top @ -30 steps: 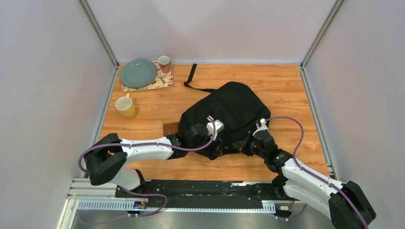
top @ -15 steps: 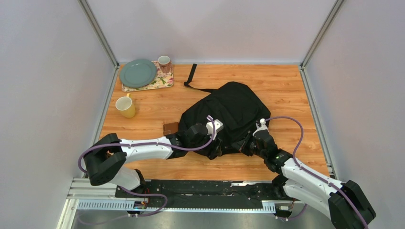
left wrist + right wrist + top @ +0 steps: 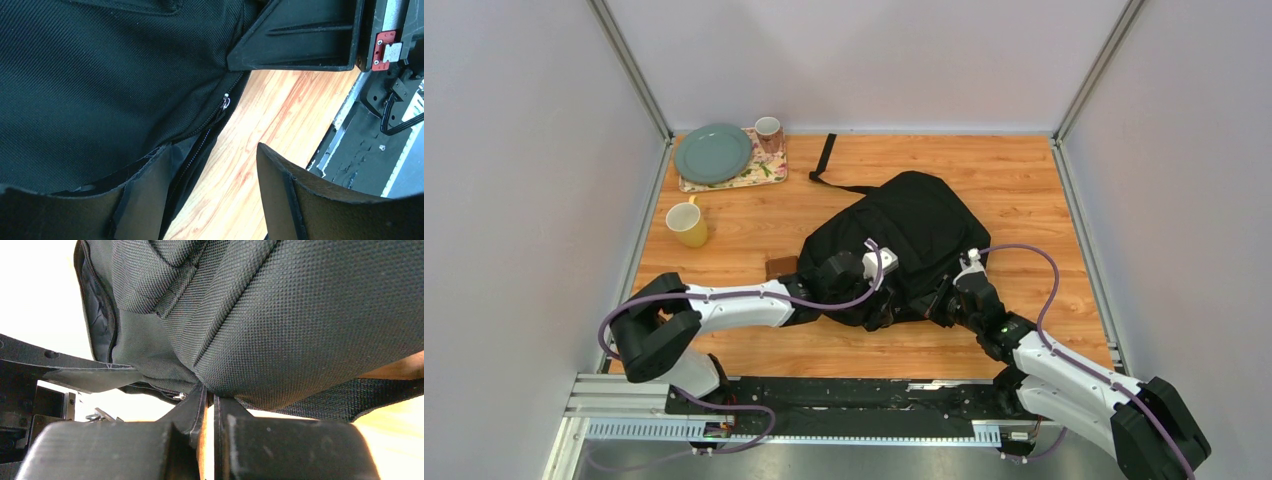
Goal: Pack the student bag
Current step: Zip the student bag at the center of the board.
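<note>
The student bag (image 3: 914, 232) is a large black backpack lying flat mid-table. My right gripper (image 3: 944, 300) is shut on a fold of fabric at the bag's near edge, seen close in the right wrist view (image 3: 210, 399). My left gripper (image 3: 886, 308) is open at the same near edge, just left of the right one. In the left wrist view the left gripper (image 3: 215, 195) has one finger (image 3: 145, 200) against the open zip edge of the bag (image 3: 100, 85) and the other over bare wood. A zip pull (image 3: 226, 101) hangs at the seam.
A small brown wallet (image 3: 779, 267) lies left of the bag, partly under my left arm. A yellow mug (image 3: 687, 224) stands at the left. A green plate (image 3: 713, 153) and a pink cup (image 3: 768, 130) sit on a floral mat at the back left. A black strap (image 3: 824, 160) trails behind the bag.
My left arm has reached a little further right along the bag's near edge, and its elbow has shifted right. The right arm and the bag have not visibly moved.
</note>
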